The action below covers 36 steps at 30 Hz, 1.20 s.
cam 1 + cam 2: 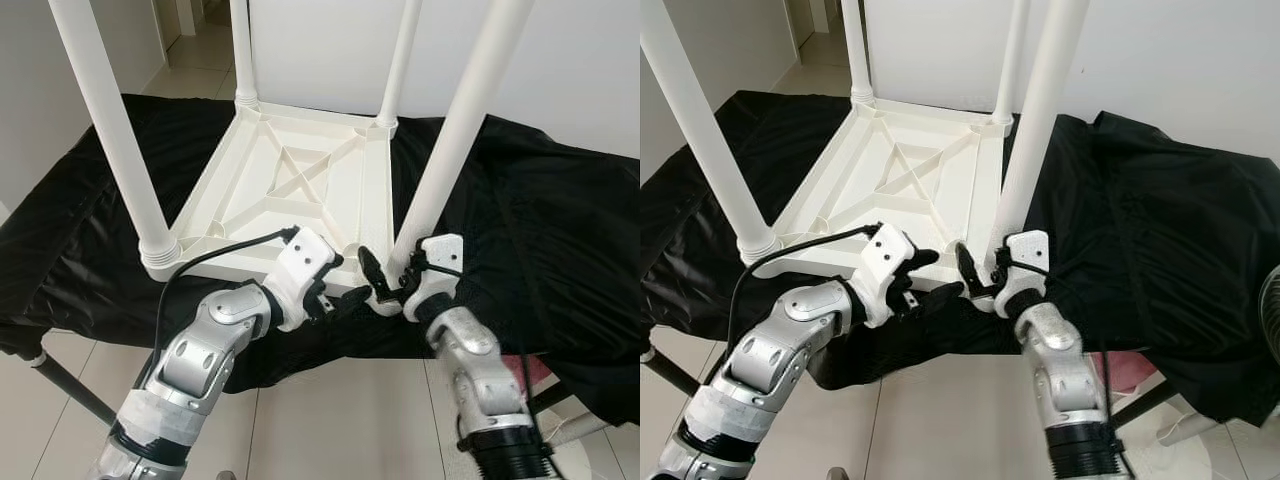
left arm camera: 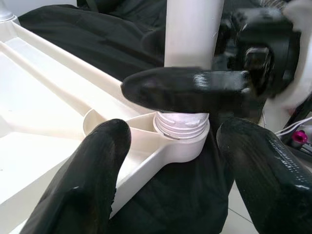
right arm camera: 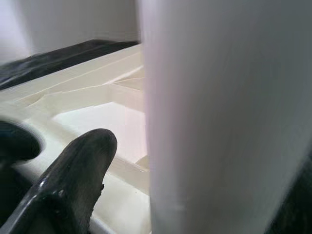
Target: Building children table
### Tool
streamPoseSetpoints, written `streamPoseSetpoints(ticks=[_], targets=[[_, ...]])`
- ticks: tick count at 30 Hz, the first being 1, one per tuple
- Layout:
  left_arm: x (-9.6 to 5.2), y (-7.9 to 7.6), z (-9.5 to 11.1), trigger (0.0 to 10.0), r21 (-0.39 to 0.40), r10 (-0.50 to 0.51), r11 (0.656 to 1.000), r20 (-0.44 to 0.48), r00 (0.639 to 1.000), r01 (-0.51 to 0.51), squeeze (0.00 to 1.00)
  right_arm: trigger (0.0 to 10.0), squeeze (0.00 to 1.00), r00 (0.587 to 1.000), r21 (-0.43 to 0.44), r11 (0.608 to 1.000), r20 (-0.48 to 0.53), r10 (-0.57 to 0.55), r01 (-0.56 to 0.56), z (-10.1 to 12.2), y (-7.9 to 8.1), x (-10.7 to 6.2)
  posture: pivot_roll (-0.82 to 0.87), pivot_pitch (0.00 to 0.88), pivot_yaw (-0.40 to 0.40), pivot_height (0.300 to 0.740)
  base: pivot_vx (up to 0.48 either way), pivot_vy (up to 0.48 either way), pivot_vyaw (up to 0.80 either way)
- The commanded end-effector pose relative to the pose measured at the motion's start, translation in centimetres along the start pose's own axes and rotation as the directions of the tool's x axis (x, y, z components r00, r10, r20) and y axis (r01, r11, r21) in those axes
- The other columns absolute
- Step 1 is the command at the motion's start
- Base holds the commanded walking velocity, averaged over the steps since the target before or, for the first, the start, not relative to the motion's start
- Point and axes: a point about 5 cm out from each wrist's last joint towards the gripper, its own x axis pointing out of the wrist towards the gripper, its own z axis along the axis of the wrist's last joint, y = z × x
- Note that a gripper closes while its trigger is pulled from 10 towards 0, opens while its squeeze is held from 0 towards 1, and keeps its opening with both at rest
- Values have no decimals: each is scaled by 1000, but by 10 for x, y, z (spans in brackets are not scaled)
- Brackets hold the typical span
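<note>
Upturned white table top [image 1: 290,180] lying on a black cloth [image 1: 540,220], three legs standing seated, the fourth leg [image 1: 450,150] at the near right corner socket [image 2: 183,141] with threads showing. Right gripper [image 1: 385,280] open around that leg just above the socket; left gripper [image 2: 170,161] spread open, hovering beside the corner. Best to hold the leg plumb and turn steadily until the threads vanish. Leg tops cropped; thread depth hard to judge.

Silver jointed arms, white wrist housings, black-fingered left end effector [image 1: 335,290] (glossy), black cable, taped forearm
</note>
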Motion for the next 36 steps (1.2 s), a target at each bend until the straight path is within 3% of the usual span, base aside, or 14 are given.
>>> streamPoseSetpoints(ticks=[1, 11, 12, 13, 22, 23, 24, 25, 30, 34, 36], targets=[[-1, 0, 2, 10000, 2, 15, 1000, 4, 1000, -15, 0, 10000, 0, 995, 12, 995, -7, 101, -101, -2, -1, 3, 10, 43, -44, 740, 0, 0, 0], [-2, 2, 3, 10000, 5, 29, 1000, 8, 1000, -29, 0, 10000, 0, 967, -1, 968, -63, 249, -249, -8, -3, 9, 27, 43, -55, 740, 0, 0, 0], [-3, 3, 4, 10000, 4, 38, 999, 10, 999, -38, 0, 3765, 0, 954, -8, 958, -94, 286, -288, -13, -4, 11, 33, 46, -59, 740, 0, 0, 0], [-3, 3, 4, 10000, 5, 42, 999, 10, 999, -42, 0, 0, 0, 951, -6, 956, -103, 291, -293, -14, -6, 11, 37, 45, -62, 740, 0, 0, 0], [-3, 3, 5, 10000, 7, 47, 999, 13, 999, -47, 0, 0, 0, 938, 4, 944, -109, 329, -331, -17, -8, 11, 39, 47, -64, 740, 0, 0, 0], [-3, 3, 5, 10000, 6, 46, 999, 14, 999, -46, 0, 2078, 0, 938, 7, 944, -110, 328, -329, -18, -9, 10, 38, 47, -63, 740, 0, 0, 0], [-3, 3, 5, 10000, 6, 46, 999, 14, 999, -46, 0, 2078, 0, 938, 7, 944, -110, 328, -329, -18, -9, 10, 38, 47, -63, 740, 0, 0, 0], [-3, 3, 5, 10000, 6, 45, 999, 14, 999, -45, 0, 10000, 0, 939, 10, 945, -108, 327, -328, -19, -9, 10, 38, 47, -63, 740, 0, 0, 0], [-3, 3, 5, 10000, 6, 42, 999, 13, 999, -42, 0, 10000, 0, 945, 23, 949, -87, 314, -313, -18, -9, 9, 33, 49, -60, 740, 0, 0, 0], [-3, 2, 4, 10000, 2, 36, 999, 10, 999, -36, 0, 10000, 0, 977, 4, 979, -52, 205, -205, -14, -11, 10, 25, 57, -61, 740, 0, 0, 0], [-3, 2, 4, 10000, 2, 36, 999, 10, 999, -36, 0, 10000, 0, 977, 4, 979, -52, 205, -205, -14, -11, 10, 25, 57, -61, 740, 0, 0, 0]])
